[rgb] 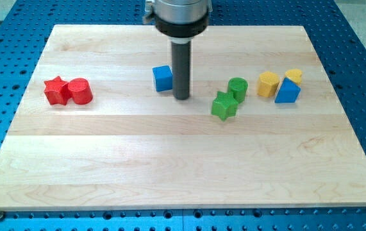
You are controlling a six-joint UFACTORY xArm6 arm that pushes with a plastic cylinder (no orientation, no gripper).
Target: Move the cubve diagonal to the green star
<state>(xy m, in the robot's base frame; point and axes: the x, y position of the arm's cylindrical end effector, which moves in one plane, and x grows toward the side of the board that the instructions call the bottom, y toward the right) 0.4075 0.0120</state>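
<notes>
A blue cube (162,78) sits on the wooden board (183,160) a little left of centre, toward the view's top. A green star (224,106) lies to its lower right, with a green cylinder (238,88) touching the star's upper right. My tip (181,97) rests on the board just right of the blue cube, very close to or touching its right side, and well left of the green star.
A red star (56,90) and a red cylinder (79,91) touch each other at the view's left. At the right stand a yellow hexagonal block (268,84), a smaller yellow block (293,76) and a blue triangular block (287,92). Blue perforated table surrounds the board.
</notes>
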